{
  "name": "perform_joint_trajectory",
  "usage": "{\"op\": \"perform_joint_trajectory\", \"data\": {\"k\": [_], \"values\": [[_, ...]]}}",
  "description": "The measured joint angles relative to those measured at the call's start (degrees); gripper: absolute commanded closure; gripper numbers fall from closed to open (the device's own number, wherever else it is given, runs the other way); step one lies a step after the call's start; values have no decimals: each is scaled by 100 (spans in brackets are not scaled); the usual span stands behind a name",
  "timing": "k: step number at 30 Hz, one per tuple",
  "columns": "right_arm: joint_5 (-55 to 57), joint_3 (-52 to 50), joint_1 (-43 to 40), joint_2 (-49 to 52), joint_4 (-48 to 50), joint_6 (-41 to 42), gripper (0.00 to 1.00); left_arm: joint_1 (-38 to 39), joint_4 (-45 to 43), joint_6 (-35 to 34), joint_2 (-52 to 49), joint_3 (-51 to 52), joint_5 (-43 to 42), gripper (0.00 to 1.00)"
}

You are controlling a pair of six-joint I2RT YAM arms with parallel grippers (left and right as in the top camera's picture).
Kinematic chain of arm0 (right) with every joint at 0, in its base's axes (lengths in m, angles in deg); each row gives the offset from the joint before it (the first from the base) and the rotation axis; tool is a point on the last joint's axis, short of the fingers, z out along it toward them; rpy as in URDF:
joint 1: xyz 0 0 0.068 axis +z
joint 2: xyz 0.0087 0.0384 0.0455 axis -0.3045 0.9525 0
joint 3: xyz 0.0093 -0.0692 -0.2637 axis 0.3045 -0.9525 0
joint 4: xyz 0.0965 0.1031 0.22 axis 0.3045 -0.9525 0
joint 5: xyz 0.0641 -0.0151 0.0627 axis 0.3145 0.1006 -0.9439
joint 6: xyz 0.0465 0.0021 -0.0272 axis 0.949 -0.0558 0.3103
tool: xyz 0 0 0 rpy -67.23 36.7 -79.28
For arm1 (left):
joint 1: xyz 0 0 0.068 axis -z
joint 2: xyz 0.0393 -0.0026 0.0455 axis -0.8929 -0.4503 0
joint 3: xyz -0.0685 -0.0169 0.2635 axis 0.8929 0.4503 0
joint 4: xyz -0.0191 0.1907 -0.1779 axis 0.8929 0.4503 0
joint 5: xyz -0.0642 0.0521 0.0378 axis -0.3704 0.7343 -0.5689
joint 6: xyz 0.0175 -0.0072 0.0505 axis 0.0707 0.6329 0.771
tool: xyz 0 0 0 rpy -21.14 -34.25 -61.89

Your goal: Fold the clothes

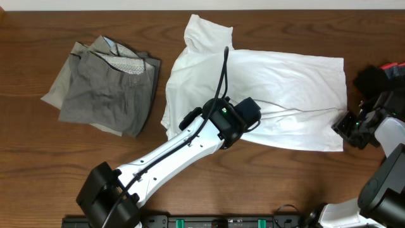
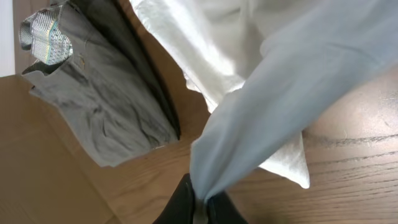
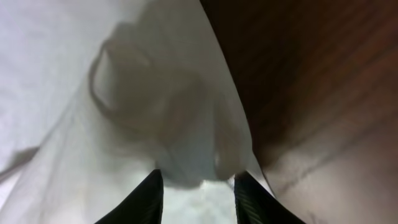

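The white T-shirt (image 1: 285, 95) lies spread across the middle of the table, its right part folded flat and a sleeve sticking out at the top. My left gripper (image 1: 254, 119) is over its lower middle, shut on a pinch of the white cloth, which rises taut from the fingertips (image 2: 214, 208) in the left wrist view. My right gripper (image 1: 342, 123) is at the shirt's right edge. In the right wrist view it (image 3: 199, 194) stands open, with bunched white fabric (image 3: 155, 106) lying loose ahead of and beneath the fingers. The grey-khaki trousers (image 1: 104, 88) lie folded at the left.
A black garment (image 1: 372, 79) sits at the far right edge, beside something red (image 1: 395, 65). The trousers (image 2: 93, 93), patterned lining showing, lie close to the shirt's left side. Bare wooden table (image 1: 266, 183) runs along the front.
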Motion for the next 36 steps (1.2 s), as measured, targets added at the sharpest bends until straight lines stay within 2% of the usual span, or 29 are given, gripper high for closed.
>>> {"op": "perform_joint_trajectory", "data": {"k": [8, 15, 18, 22, 28, 36], "values": [[-227, -15, 2, 9, 188, -24, 64, 0, -55, 0, 0, 0, 0, 94], [-260, -125, 22, 11, 258, -63, 78, 0, -107, 0, 0, 0, 0, 94], [-271, -142, 31, 11, 258, -83, 89, 0, -105, 0, 0, 0, 0, 94], [-295, -142, 33, 11, 144, -85, 99, 0, -105, 0, 0, 0, 0, 94], [-356, -138, 31, -85, -203, -79, 99, 0, -105, 4, 0, 0, 0, 94], [-264, 428, 0, -1193, -1246, -17, 99, 0, -70, 7, 0, 0, 0, 94]]}}
